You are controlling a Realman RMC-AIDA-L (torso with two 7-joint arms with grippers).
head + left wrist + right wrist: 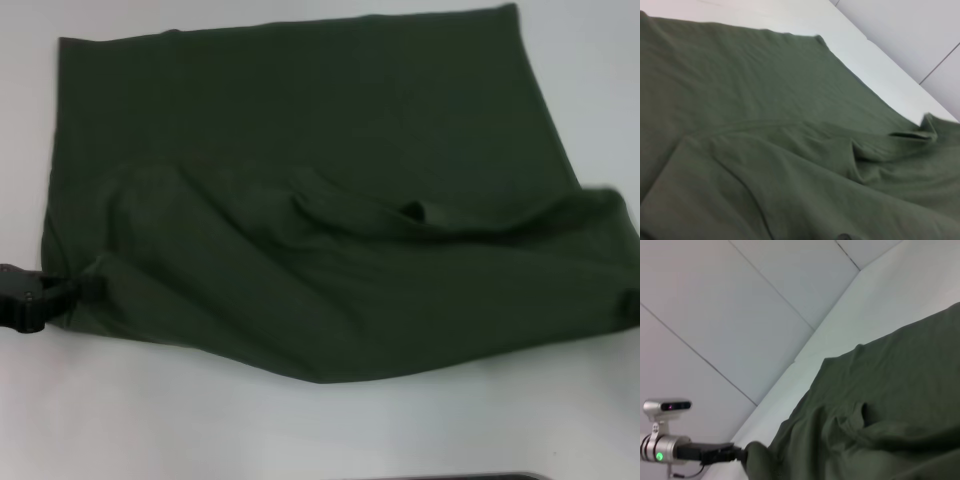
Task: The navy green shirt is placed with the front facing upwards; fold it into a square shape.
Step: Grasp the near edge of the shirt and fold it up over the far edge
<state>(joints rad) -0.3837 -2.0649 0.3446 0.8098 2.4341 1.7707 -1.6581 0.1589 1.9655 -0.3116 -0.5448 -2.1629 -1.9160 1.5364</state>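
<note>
black left tool (40, 295), silver wrist, green light

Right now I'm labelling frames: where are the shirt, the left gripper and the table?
navy green shirt (300, 150): head view, flat far panel.
left gripper (62, 289): head view, fingertips at the shirt's near left edge.
table (150, 420): head view, bare near surface.

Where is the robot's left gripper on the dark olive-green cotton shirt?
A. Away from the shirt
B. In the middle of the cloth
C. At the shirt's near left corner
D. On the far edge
C: the left gripper pinches the near left corner of the dark olive-green cotton shirt, cloth bunched there.
</note>
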